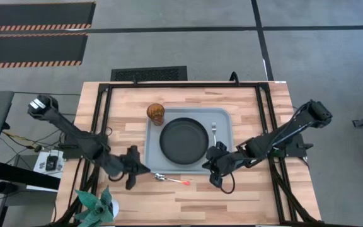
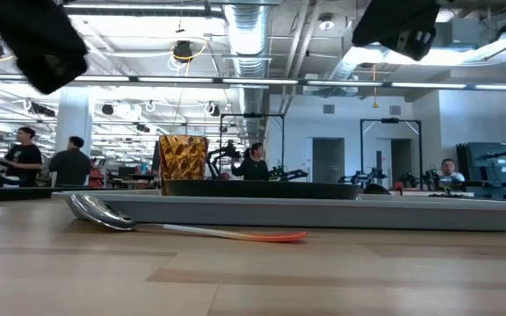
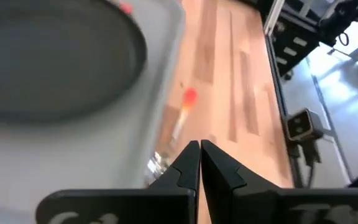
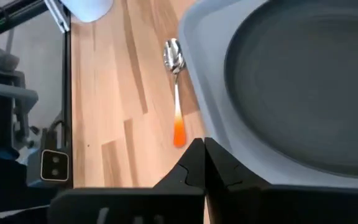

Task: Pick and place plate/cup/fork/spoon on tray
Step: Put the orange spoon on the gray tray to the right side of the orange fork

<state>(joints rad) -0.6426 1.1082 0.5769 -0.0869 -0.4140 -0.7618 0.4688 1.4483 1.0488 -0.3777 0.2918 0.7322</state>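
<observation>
The black plate [image 1: 183, 141] lies in the middle of the grey-blue tray [image 1: 151, 151]. The amber cup [image 1: 155, 113] stands upright at the tray's far left corner. The fork [image 1: 214, 132] lies flat in the tray, right of the plate. The spoon [image 1: 172, 180] lies on the table just in front of the tray's near rim, bowl toward the left, red-orange handle toward the right. My left gripper [image 1: 146, 169] is shut and empty, raised by the tray's near left corner. My right gripper [image 1: 208, 165] is shut and empty, raised over the tray's near rim, right of the spoon.
A green plant-like thing [image 1: 96, 205] stands at the table's near left corner. Black frame rails [image 1: 103, 120] run along the table's left, right and far sides. Bare wood lies in front of the spoon [image 2: 148, 224]. People stand in the room beyond the table.
</observation>
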